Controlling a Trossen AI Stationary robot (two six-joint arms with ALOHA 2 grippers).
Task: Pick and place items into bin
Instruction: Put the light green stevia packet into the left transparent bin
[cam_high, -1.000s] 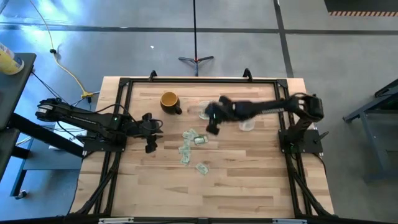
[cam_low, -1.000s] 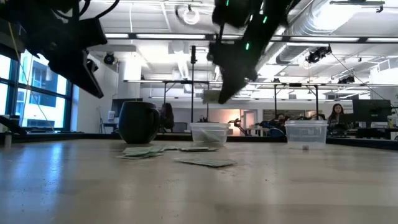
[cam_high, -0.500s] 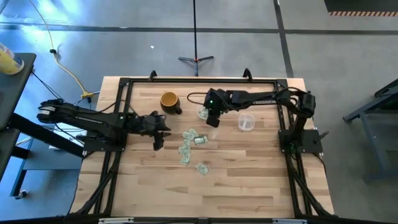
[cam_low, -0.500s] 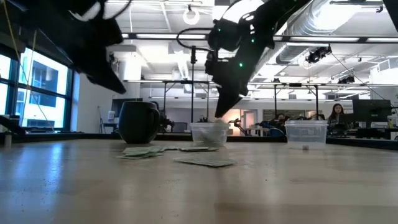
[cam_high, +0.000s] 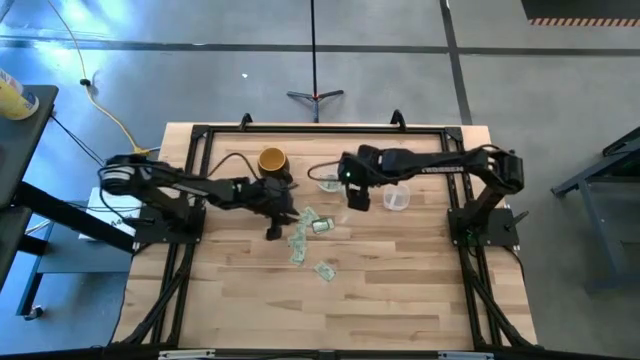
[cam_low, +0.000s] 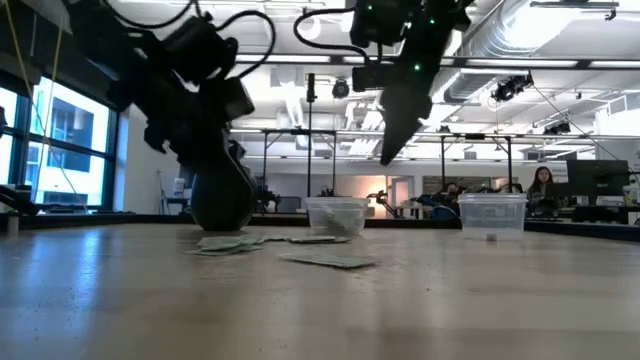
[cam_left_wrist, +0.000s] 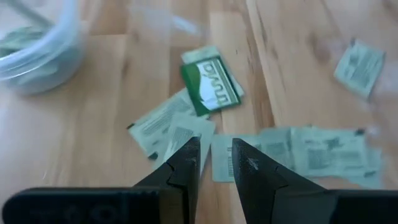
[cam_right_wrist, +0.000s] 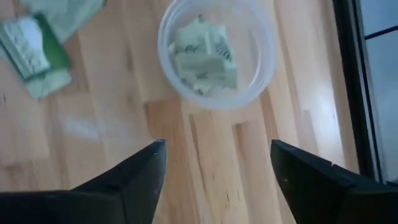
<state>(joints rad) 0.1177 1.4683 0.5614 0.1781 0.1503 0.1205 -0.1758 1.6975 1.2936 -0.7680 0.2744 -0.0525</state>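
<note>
Clear bin, slips inside, sits beside your right tool, fingers wide and empty; left tool, nearly closed, hangs over bench slips for pinching.

On the bench, the mug stands toward the far edge, left of the bowl; the cup stands right of the bowl. A few slips lie in the bowl. More slips lie scattered nearer the front, below mug and bowl in the high view. The left gripper is just left of that scatter. The right gripper is between bowl and cup.
</note>
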